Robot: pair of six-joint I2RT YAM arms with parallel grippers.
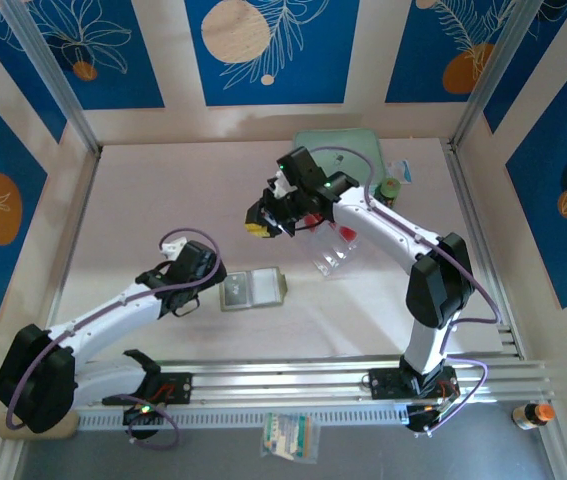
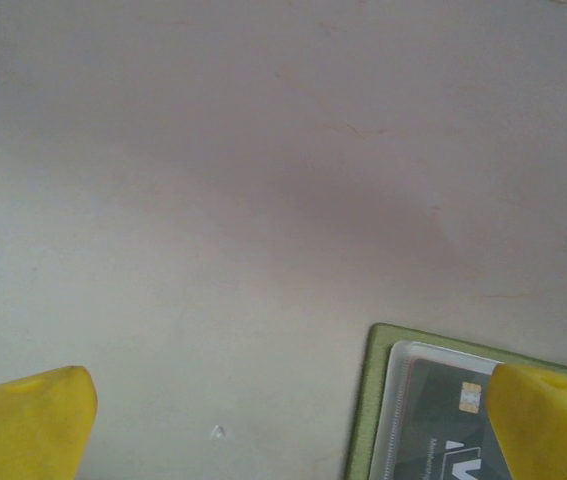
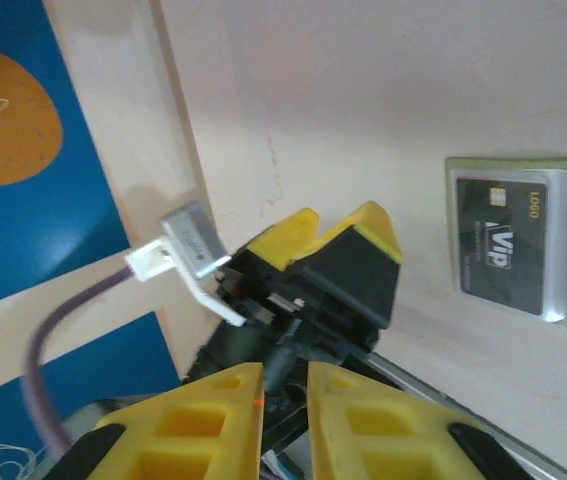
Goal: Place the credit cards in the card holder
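The open olive card holder lies with its long axis sideways, a black VIP card in its clear sleeve. The left gripper sits just left of it, fingers spread, clearly the nearer. The right gripper hangs beyond the holder by the clear tray, fingers almost together. They pinch no card.

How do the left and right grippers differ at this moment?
The left gripper has its fingers spread wide; the right gripper has them nearly together. The left gripper sits beside the card holder; the right gripper is farther back by the clear tray. Both have yellow fingers.
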